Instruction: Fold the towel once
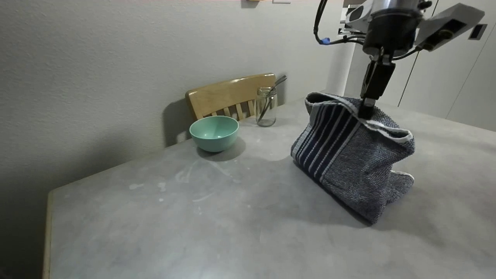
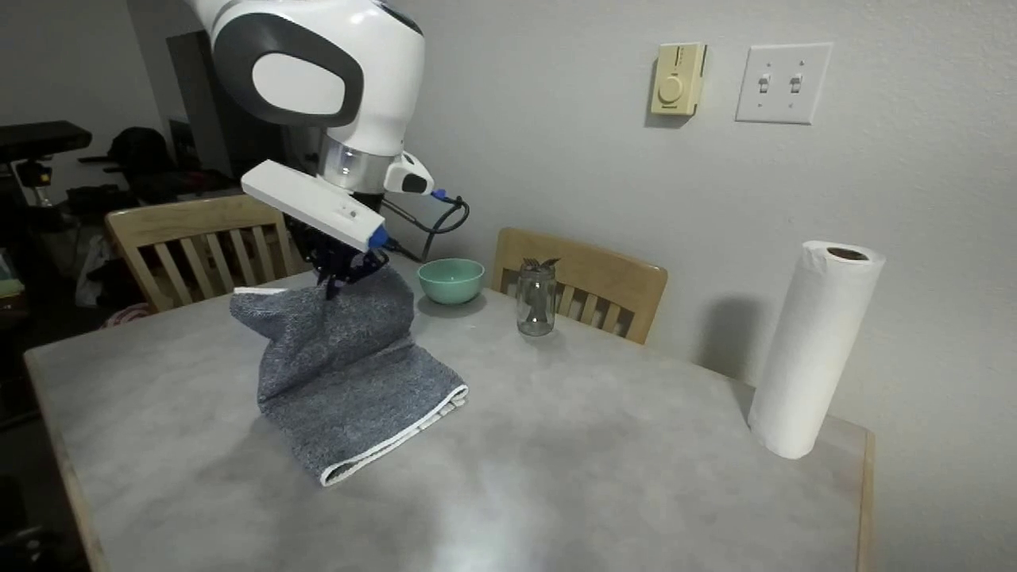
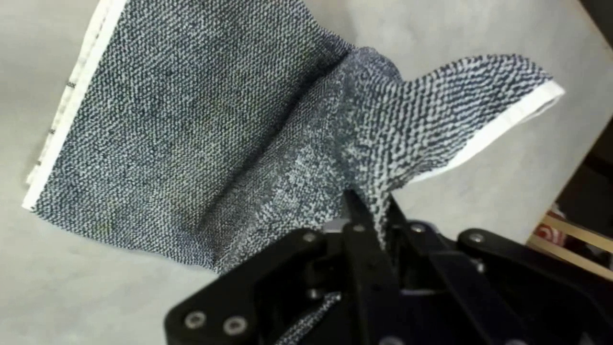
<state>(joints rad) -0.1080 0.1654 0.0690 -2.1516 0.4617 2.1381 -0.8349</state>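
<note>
1. Gripper (image 3: 374,203) had its jaws pinched tight on a fold of the towel (image 1: 348,159); in the wrist view terry ran between the fingers.
2. Towel was on the table (image 1: 155,232): one part lay flat, the pinched part stood raised. Stripes showed in an exterior view. Gripper linkage hid some of it in the wrist view.
3. Near obstacles: teal bowl (image 1: 214,133), upright, and glass jar (image 2: 536,306) with metal utensils (image 2: 540,266). Both sat toward the wall (image 2: 556,119), apart from the towel.
4. Wooden chair (image 2: 612,274) stood behind the jar; second chair (image 2: 199,214) was at another table edge, beyond the towel.
5. Paper towel roll (image 2: 814,349) stood on end near a table corner, well apart from the towel.
6. On the wall: beige thermostat (image 2: 678,79), white double switch plate (image 2: 785,83).
7. Text check: thermostat face markings were too small to read. Small dark marks ran along the towel's white trim; couldn't tell if lettering.
</note>
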